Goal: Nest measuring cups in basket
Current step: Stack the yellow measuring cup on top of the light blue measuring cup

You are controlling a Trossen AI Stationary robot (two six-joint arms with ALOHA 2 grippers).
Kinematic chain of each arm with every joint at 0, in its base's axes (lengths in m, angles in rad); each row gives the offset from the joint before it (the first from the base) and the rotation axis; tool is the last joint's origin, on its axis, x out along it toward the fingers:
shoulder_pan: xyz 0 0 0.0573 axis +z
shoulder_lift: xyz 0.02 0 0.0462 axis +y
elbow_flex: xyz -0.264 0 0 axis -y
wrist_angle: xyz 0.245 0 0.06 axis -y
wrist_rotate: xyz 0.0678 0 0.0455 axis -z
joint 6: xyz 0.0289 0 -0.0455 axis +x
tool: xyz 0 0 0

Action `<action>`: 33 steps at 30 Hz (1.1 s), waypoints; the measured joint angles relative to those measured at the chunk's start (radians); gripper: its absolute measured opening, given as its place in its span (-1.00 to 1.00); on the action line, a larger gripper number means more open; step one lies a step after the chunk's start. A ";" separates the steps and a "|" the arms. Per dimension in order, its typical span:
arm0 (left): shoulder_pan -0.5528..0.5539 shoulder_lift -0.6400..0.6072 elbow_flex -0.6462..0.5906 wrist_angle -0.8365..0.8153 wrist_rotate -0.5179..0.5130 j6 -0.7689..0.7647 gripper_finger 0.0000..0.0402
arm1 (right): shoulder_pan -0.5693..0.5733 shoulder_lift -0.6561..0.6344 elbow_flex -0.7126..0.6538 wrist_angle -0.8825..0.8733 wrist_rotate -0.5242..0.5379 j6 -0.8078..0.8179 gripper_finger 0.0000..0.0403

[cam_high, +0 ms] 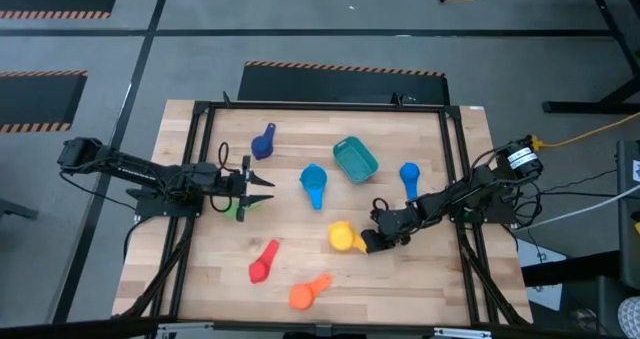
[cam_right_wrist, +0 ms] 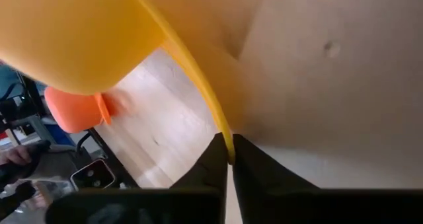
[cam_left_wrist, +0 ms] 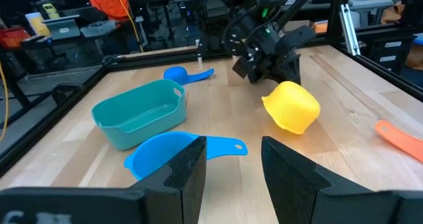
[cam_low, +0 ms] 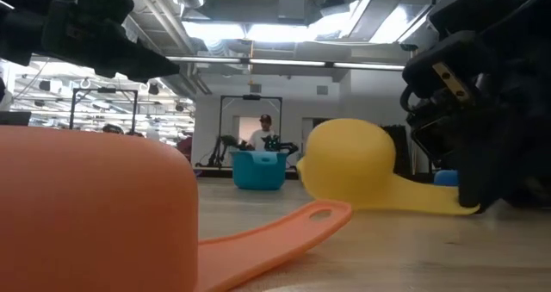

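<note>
The yellow measuring cup (cam_high: 345,237) lies near the table's middle right, and my right gripper (cam_high: 372,241) is shut on its handle. My left gripper (cam_high: 258,187) hovers open at the table's left with nothing between its fingers (cam_left_wrist: 188,174); a green cup (cam_high: 240,208) shows just beside and below it. The teal basket (cam_high: 355,159) stands on the table at the far middle. A light blue cup (cam_high: 314,184) lies next to the basket. Dark blue (cam_high: 263,141), blue (cam_high: 409,177), red (cam_high: 264,262) and orange (cam_high: 308,293) cups lie scattered on the wood. My right gripper pinches the yellow cup's flat handle near its free end (cam_right_wrist: 228,143) between its two fingers, the thin handle edge-on between them. The fingers slant down from the table's right side. The bowl (cam_low: 349,161) is tipped on its side; whether it rests on the table I cannot tell.
A black frame rail (cam_high: 455,169) runs along the table's edges. The orange cup (cam_low: 95,210) lies close to the near edge, its handle (cam_low: 284,227) pointing toward the yellow one. People and equipment show in the room beyond the table.
</note>
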 joint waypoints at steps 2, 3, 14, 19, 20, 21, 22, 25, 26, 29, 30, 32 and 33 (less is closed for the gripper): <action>0.000 0.000 0.000 0.000 0.000 0.000 -0.31 | 0.000 0.001 0.000 0.009 0.035 -0.025 -0.95; 0.000 0.000 0.000 0.000 0.000 0.000 -0.31 | 0.000 0.002 0.000 0.017 0.056 -0.038 -0.96; 0.000 0.000 0.000 0.000 0.000 0.000 -0.31 | 0.002 0.006 0.050 0.003 0.217 -0.282 -0.96; 0.000 0.000 0.000 0.000 0.000 0.000 -0.31 | 0.002 0.004 0.104 -0.024 0.262 -0.392 -0.96; 0.000 0.000 0.000 0.000 0.000 0.000 -0.31 | 0.002 0.004 0.113 -0.037 0.269 -0.415 -0.96; 0.000 0.000 0.000 0.000 0.000 -0.001 -0.31 | 0.002 0.004 0.124 -0.049 0.275 -0.431 -0.96; 0.000 0.000 0.000 0.000 0.000 -0.001 -0.31 | 0.002 0.004 0.136 -0.065 0.281 -0.446 -0.96; 0.000 0.000 0.000 0.000 0.000 -0.001 -0.31 | 0.002 0.004 0.175 -0.145 0.301 -0.509 -0.96; 0.000 0.000 0.000 0.000 0.000 -0.001 -0.31 | 0.002 0.004 0.193 -0.182 0.311 -0.532 -0.96; 0.000 0.000 0.000 0.000 0.000 -0.001 -0.31 | 0.002 -0.002 0.261 -0.309 0.354 -0.606 -0.96; 0.000 0.000 0.000 0.000 0.000 -0.001 -0.31 | 0.002 -0.004 0.288 -0.361 0.374 -0.632 -0.96; 0.000 0.000 0.000 0.000 0.000 -0.001 -0.31 | 0.002 -0.011 0.346 -0.476 0.422 -0.684 -0.96; 0.000 0.000 0.000 0.000 0.000 -0.002 -0.31 | 0.002 -0.016 0.379 -0.535 0.451 -0.709 -0.96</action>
